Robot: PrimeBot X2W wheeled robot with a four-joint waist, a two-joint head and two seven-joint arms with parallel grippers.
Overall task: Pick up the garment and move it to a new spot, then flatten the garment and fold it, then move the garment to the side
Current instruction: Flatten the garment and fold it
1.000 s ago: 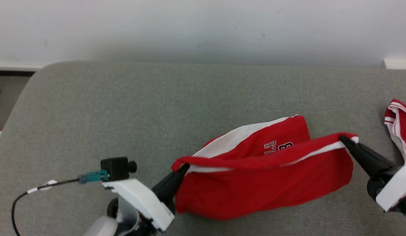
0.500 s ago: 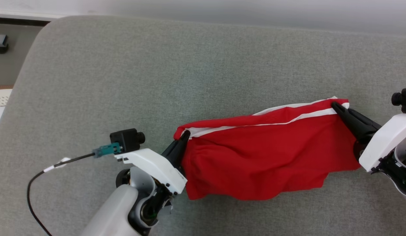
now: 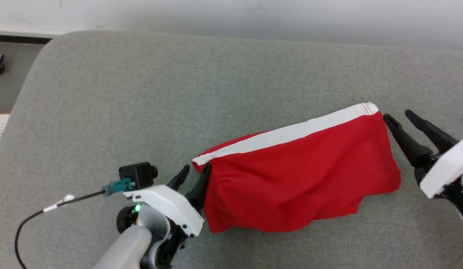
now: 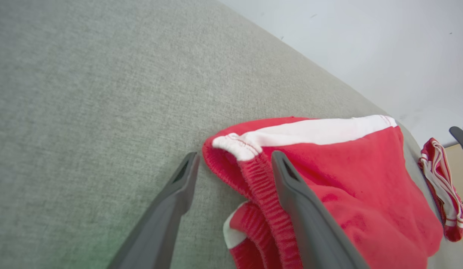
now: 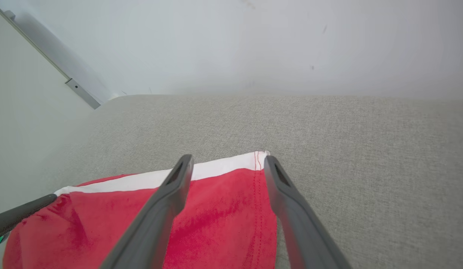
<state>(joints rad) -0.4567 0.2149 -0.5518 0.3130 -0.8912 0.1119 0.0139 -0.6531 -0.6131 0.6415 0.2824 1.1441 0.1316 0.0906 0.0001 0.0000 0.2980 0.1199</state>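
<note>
The garment (image 3: 299, 175) is a pair of red shorts with a white stripe along its far edge, lying folded on the grey cushion (image 3: 141, 93). My left gripper (image 3: 197, 167) stands open at its left corner, one finger against the elastic waistband. In the left wrist view the left gripper (image 4: 234, 155) straddles that corner of the garment (image 4: 366, 186) without pinching it. My right gripper (image 3: 398, 114) is open just off the right corner. In the right wrist view the right gripper (image 5: 227, 158) hovers over the garment (image 5: 85, 216) at its stitched hem.
A second red cloth with white stripes (image 4: 441, 186) lies beyond the garment's right end. A pale wall (image 3: 231, 15) runs behind the cushion, whose rounded left edge (image 3: 25, 97) drops to the floor. A black cable (image 3: 29, 220) trails from my left wrist.
Both grippers have opened and let go of the garment's upper edge, which now lies flat on the cushion with the white stripe on top. The head camera has also shifted.
</note>
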